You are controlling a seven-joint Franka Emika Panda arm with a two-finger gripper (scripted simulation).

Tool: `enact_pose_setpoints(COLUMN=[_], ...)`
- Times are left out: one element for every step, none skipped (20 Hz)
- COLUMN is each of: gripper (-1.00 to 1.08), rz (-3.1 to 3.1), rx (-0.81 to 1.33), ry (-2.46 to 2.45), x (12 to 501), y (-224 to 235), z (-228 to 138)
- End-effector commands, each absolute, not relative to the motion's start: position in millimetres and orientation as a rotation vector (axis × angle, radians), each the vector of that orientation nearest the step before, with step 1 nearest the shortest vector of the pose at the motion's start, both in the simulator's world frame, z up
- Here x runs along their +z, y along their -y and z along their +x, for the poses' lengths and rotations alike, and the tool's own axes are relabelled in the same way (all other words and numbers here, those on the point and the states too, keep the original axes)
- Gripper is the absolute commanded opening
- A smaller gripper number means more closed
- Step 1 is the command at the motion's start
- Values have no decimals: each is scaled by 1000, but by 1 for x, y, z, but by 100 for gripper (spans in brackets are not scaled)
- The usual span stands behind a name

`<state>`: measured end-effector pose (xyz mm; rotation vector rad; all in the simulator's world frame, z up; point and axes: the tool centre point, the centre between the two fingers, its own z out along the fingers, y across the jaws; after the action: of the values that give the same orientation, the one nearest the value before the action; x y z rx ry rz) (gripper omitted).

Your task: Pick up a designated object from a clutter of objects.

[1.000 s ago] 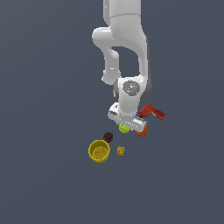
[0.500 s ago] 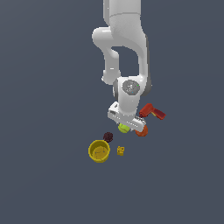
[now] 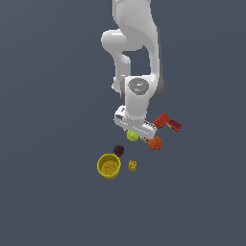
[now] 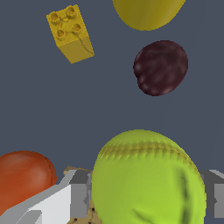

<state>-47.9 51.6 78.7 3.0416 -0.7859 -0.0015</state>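
Down among the clutter, under the white Panda wrist: the yellow-green ball (image 4: 148, 179) with its thin curved seam, sitting between the two grey fingers (image 4: 78, 192) of the gripper (image 3: 135, 129). Seen in the exterior view as a small lime spot (image 3: 132, 136) just below the gripper body, with the orange ball (image 3: 155, 142) just beside it toward that view's right and the dark purple lumpy ball (image 3: 118, 150) near it, lower and to the left. Tan block (image 4: 89, 214) peeking out right behind the ball in the wrist view.

Hand state: jaws straddling the ball, one finger at each flank, close against it or touching. Cannot tell from these pictures whether pressed tight on it or merely hugging it.

Handling, as a judgement: probably light, a little springy, felt-like skin giving fair friction; not fragile. Round, so prone to roll or squirt out if pinched off-centre. Best hold across the widest girth, pads on opposite sides at mid-height, which looks like the present line-up.

No long axis and no real heading, being a sphere. Only the seam gives a cue: arching across the upper face toward the camera, then curving down one side.

Further off: yellow cup (image 3: 108, 166), small yellow studded brick (image 3: 132, 166), red drill-shaped toy (image 3: 166, 122).
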Motion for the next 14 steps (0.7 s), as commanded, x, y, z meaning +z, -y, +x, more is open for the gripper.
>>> enact_pose_setpoints(gripper=[-100,-100,-100,-100,-100,-100,-100,-100,-100,-100,-100,-100,-100,-100], rz=[3042,3042,3042,3043,3043,3043,3043,3044,3044,3044,3044,3045,3045,3045], rx=[1,1,1,1,1,0,0,0,0,0,0,0,0,-1], ry=[787,787,787,787,787,787,787,788,788,788,788,788,788,788], x=[94,101,108,115,123,131,140,148,157,166,174,184,193,202], y=[-43,-39,-35,-30,-26,-21,-16,-11,-6,-1,4,9,14,20], z=[-51,-53,-54,-56,-58,-60,-62,-64,-66,-68,-70,-72,-75,-77])
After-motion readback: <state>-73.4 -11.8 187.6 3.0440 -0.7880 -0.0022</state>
